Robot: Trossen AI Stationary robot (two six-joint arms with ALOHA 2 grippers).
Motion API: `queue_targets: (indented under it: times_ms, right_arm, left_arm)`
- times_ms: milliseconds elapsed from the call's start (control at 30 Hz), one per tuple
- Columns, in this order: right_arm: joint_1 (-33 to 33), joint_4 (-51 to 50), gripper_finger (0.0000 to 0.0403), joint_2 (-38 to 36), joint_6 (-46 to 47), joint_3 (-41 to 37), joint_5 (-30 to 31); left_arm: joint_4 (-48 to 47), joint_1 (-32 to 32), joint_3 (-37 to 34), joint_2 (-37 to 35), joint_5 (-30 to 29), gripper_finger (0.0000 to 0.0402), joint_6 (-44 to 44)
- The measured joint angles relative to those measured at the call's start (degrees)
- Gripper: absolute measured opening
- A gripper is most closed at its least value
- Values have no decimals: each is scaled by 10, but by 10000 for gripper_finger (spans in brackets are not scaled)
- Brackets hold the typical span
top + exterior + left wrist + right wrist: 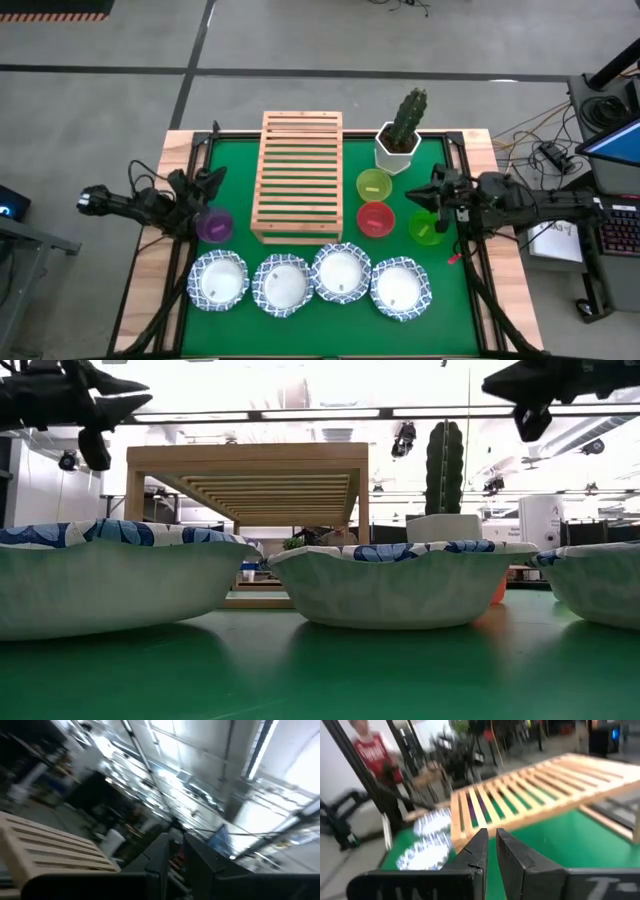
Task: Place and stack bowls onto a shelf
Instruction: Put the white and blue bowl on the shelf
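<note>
Four white bowls with blue patterned rims (310, 280) stand in a row along the table's near edge. The wooden slatted shelf (300, 175) stands mid-table on its legs. A purple bowl (213, 226) sits left of the shelf. Yellow-green (374, 185), red-orange (375, 218) and green (428, 229) bowls sit to its right. My left gripper (207, 187) hovers slightly open and empty above the table, just far of the purple bowl. My right gripper (432, 197) hovers shut and empty just far of the green bowl, pointing at the shelf (530, 795).
A white hexagonal pot with a cactus (400, 140) stands at the shelf's far right corner. Black frame rails run along the table's left and right sides. Green mat (240, 150) lies bare left of the shelf. A person in red (367, 747) shows beyond the table.
</note>
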Motion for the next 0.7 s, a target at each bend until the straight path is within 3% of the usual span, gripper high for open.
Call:
queue_targets:
  times_ms: [167,533,700]
  right_arm:
    - [33,-24,28,64,37,31,-5]
    - [196,-45,28,222,140,94,-6]
    - [226,-190,28,301,191,171,-1]
  left_arm:
    - [-2,0,0,0,-1,40,42]
    - [-43,0,0,10,0,40,51]
    - [-48,0,0,14,0,40,62]
